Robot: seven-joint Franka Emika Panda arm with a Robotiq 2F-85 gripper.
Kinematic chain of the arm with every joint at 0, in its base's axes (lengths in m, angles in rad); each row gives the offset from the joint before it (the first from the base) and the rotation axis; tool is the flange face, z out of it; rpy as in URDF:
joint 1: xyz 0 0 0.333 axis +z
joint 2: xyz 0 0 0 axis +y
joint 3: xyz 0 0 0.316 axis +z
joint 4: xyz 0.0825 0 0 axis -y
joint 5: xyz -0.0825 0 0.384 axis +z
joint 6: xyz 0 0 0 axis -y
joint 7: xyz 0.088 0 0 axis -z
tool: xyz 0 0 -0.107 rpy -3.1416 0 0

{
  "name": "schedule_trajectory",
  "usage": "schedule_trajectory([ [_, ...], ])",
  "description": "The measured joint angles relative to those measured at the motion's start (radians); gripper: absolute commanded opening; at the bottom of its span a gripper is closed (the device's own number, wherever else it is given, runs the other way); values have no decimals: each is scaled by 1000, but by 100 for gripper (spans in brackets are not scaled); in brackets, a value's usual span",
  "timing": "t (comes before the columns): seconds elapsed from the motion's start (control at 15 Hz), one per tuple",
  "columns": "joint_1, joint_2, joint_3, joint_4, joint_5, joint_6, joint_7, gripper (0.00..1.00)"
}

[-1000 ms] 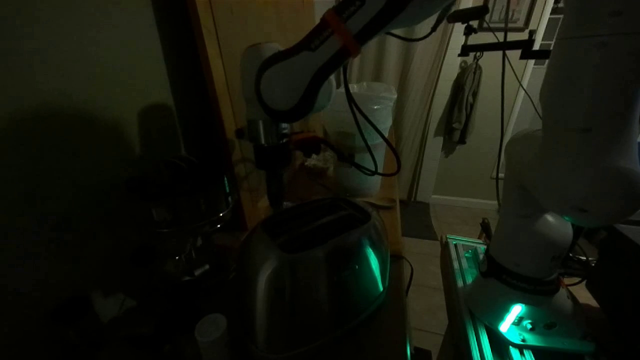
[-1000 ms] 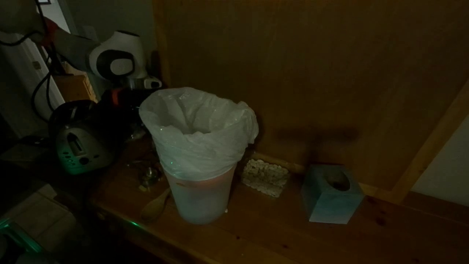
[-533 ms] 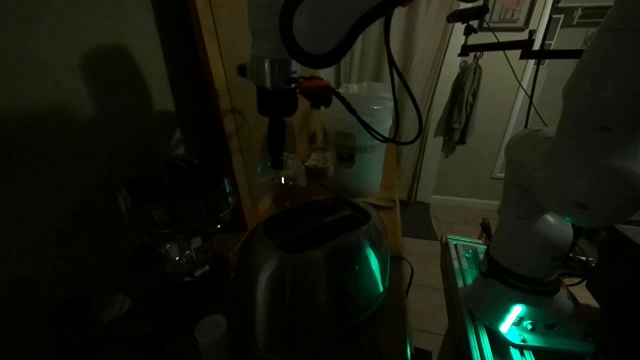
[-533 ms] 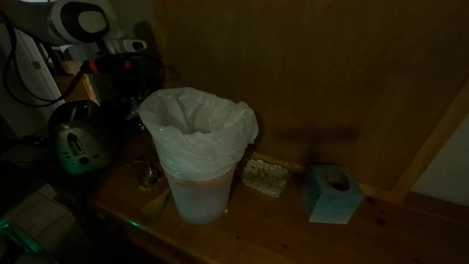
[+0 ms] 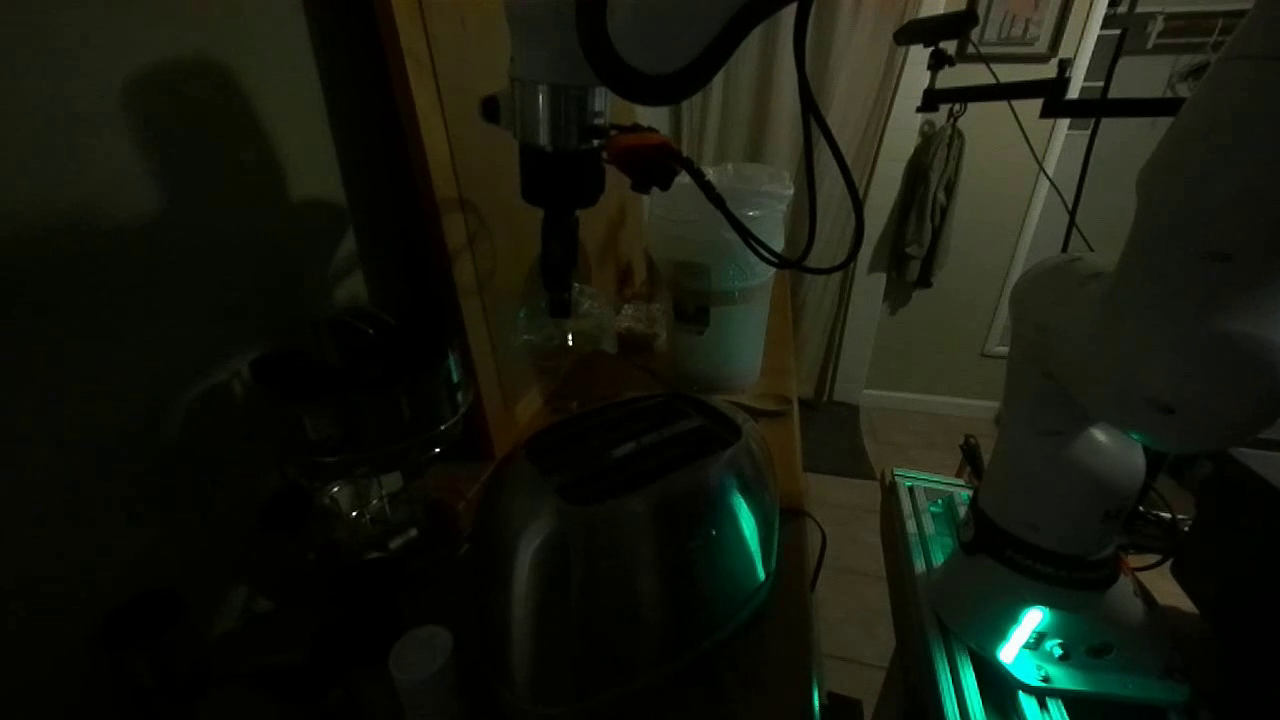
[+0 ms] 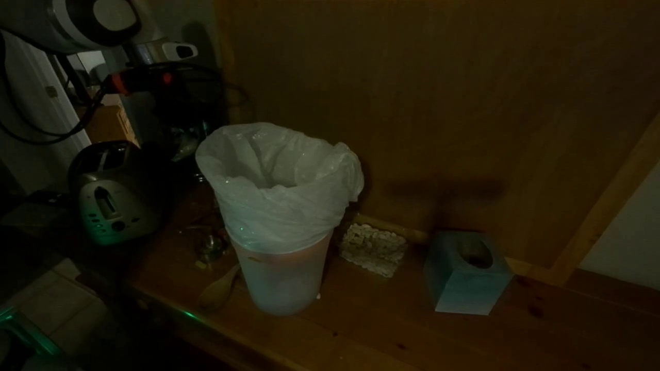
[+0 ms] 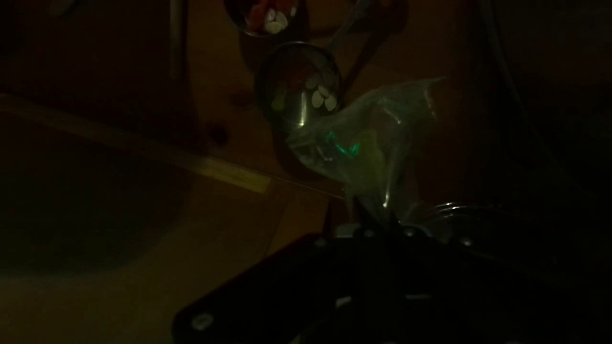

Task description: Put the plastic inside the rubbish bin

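The plastic, a clear crumpled film (image 7: 377, 143), hangs from my gripper (image 7: 375, 215), which is shut on it in the wrist view. In an exterior view the plastic (image 5: 585, 322) hangs under the dark fingers (image 5: 562, 305), above the counter behind the toaster. It also shows dimly in an exterior view (image 6: 184, 145), where the gripper itself is lost in shadow. The rubbish bin (image 6: 283, 283), pale and tapering with a white bag liner folded over its rim, stands upright on the counter. The bin also shows in an exterior view (image 5: 735, 330), to the right of the gripper and apart from it.
A metal toaster (image 5: 630, 550) stands beside the gripper's place. Small metal cups (image 7: 299, 86) with pale pieces lie below the plastic. A wooden spoon (image 6: 219, 291), a pebbled dish (image 6: 374, 250) and a tissue box (image 6: 466, 273) are near the bin. The scene is very dark.
My gripper has risen from low behind the toaster, lifting the plastic off the counter. The rise slowed in the last half second. The bin and toaster have not moved.
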Motion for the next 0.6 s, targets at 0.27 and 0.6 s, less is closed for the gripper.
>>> schedule_trajectory([
  [0.27, -19, -56, -46, 5, 0, -31, -11, 0],
  [0.6, -61, -186, -112, 54, -3, -135, -40, 0],
])
